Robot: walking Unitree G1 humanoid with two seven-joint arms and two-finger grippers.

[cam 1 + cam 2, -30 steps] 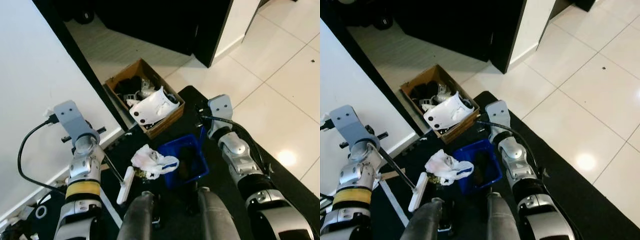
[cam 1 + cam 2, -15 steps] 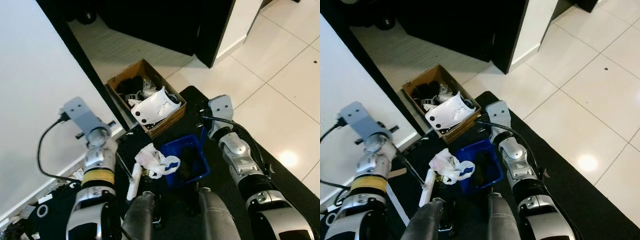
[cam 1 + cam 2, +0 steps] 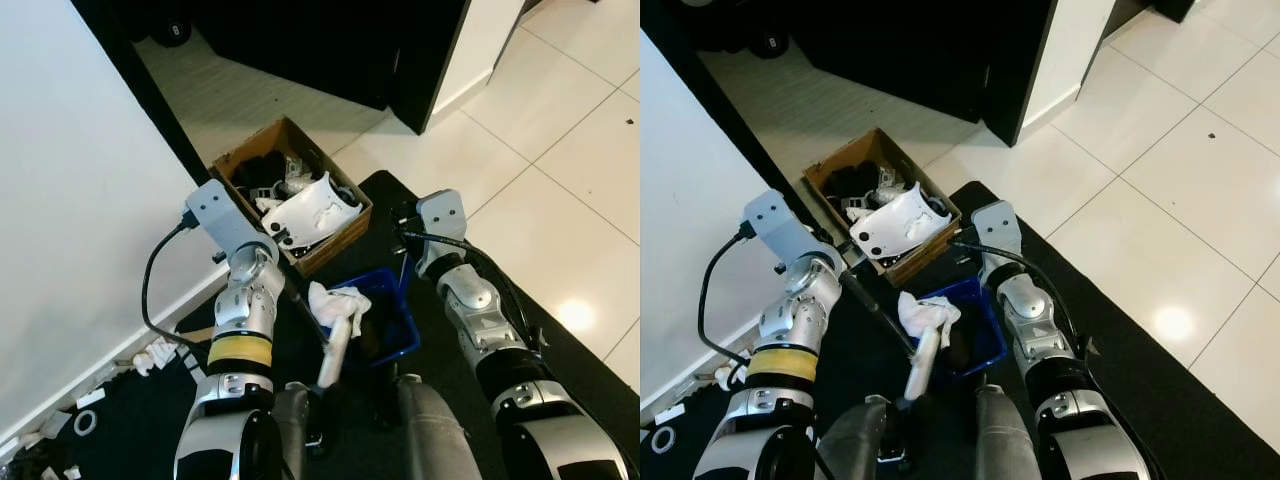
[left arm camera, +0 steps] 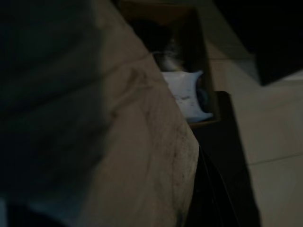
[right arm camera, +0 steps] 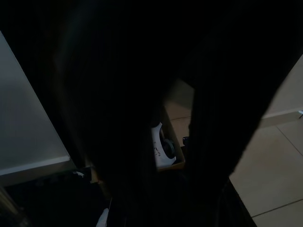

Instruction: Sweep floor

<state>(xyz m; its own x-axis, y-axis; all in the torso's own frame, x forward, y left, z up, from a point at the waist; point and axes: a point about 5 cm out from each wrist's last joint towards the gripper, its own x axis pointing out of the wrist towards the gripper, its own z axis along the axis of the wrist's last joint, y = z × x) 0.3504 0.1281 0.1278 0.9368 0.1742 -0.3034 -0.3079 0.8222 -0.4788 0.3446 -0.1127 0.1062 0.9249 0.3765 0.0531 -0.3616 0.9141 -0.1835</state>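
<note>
- The left gripper [image 3: 283, 287] holds the dark handle of a brush [image 3: 331, 357]; the fingers themselves are hidden behind the wrist, so I cannot tell how tightly they close.
- The right gripper [image 3: 402, 262] sits at the upright handle of the blue dustpan [image 3: 385, 322], apparently steadying it; its finger opening cannot be told either.
- The brush's white head lies at the dustpan's mouth, touching a crumpled white plastic bag [image 3: 335, 303] half over the rim.
- The bag looks light, soft and prone to spring back or snag, so a low, firm push seems wise; the brush is stiff and best gripped high on its handle.
- The left forearm reaches forward and inward across the black mat [image 3: 590, 380]; the right forearm is extended forward, beside the cardboard box [image 3: 262, 144].
</note>
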